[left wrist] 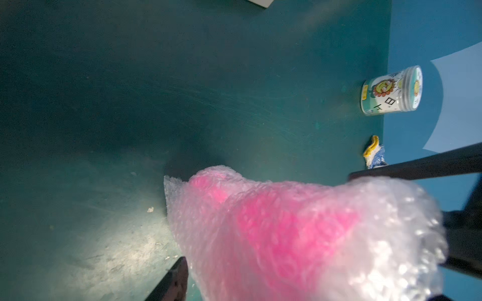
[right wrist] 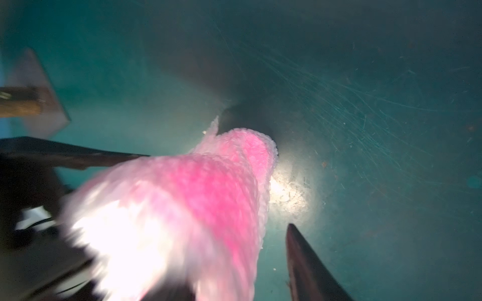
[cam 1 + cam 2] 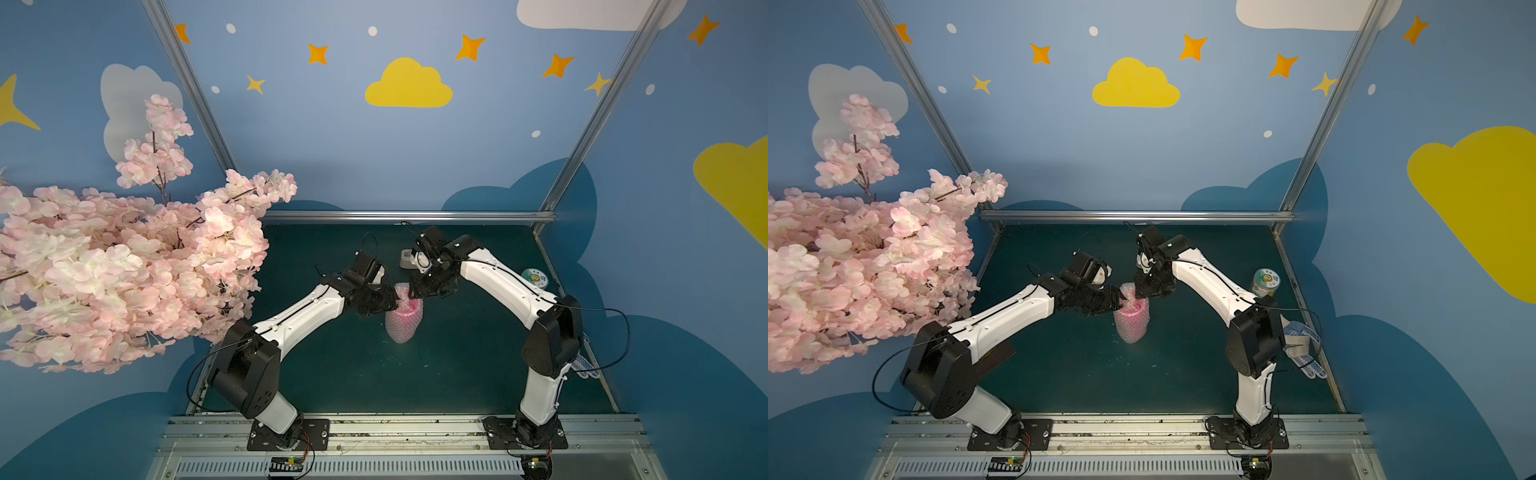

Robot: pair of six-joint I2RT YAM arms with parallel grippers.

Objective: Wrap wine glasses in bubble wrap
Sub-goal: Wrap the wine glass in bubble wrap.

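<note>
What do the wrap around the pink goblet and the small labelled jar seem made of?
Bubble wrap: clear plastic film, glossy; small bubbles show.
Goblet: probably opaque pink plastic, seen through film.
Jar: printed label, ribbed silvery lid; metal or plastic.

Hot-pink goblet [image 1: 273, 226], clear small-bubbled bubble wrap [image 3: 401, 328], dark green table [image 3: 457, 357]; green-and-white tin [image 1: 388, 91] (sunflower on its label), white glove [image 3: 1302, 345] with blue dots

On the dark green counter [image 3: 457, 374], a green-and-white labelled tin [image 3: 1265, 282] was seen upright by the right edge, a blue-dotted work glove [image 3: 1302, 345] was laid just in front of it, and pink blossom branches [image 3: 124, 270] were spread over the left side.
</note>
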